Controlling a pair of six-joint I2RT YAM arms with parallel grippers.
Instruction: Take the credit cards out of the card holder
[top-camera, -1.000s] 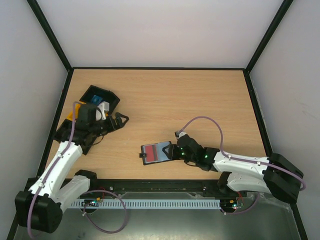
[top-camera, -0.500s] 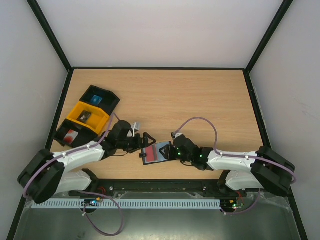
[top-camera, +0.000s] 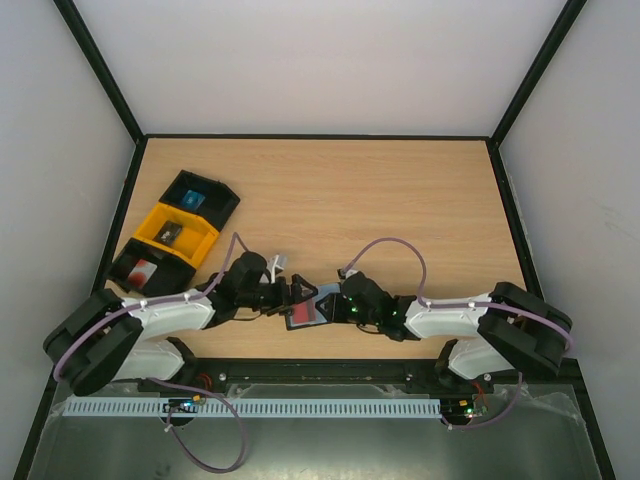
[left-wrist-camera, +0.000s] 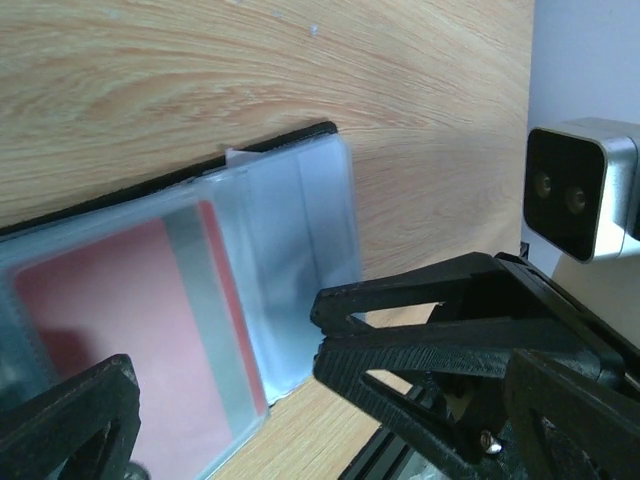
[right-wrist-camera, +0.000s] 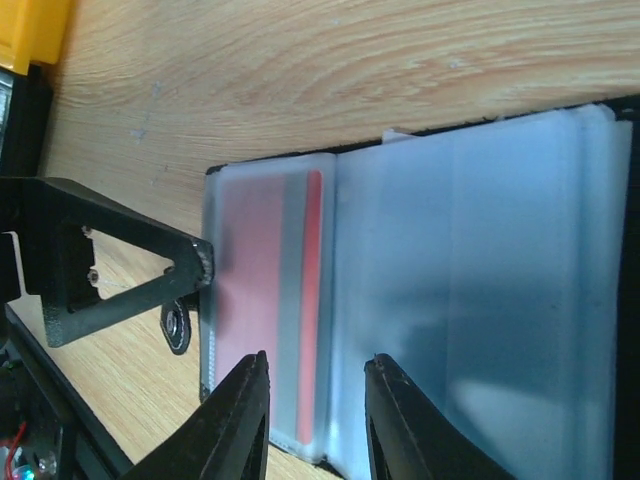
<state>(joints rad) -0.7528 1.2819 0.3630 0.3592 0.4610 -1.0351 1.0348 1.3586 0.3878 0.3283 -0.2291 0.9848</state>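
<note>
The card holder (top-camera: 322, 297) lies open on the table near the front edge, frosted grey-blue sleeves up (left-wrist-camera: 300, 220) (right-wrist-camera: 480, 260). A red credit card (top-camera: 303, 313) sits inside its left sleeve (left-wrist-camera: 110, 320) (right-wrist-camera: 255, 260). My left gripper (top-camera: 296, 297) (left-wrist-camera: 225, 345) is open wide, its fingers either side of the holder's left end, one fingertip (right-wrist-camera: 120, 270) by the sleeve's edge. From the right, my right gripper (top-camera: 338, 304) (right-wrist-camera: 315, 385) hovers low over the holder, jaws narrowly apart astride the fold beside the red card, gripping nothing.
Three small trays stand in a row at the left: a black one (top-camera: 212, 188) with a blue card, a yellow one (top-camera: 196, 221) with a dark card, a black one (top-camera: 122, 266) with a red card. The table's front rail (top-camera: 320, 368) runs just in front of both forearms.
My left arm has swung from the trays across to the card holder's left end, still wide open. The right gripper slid left over the holder and narrowed its jaws.
</note>
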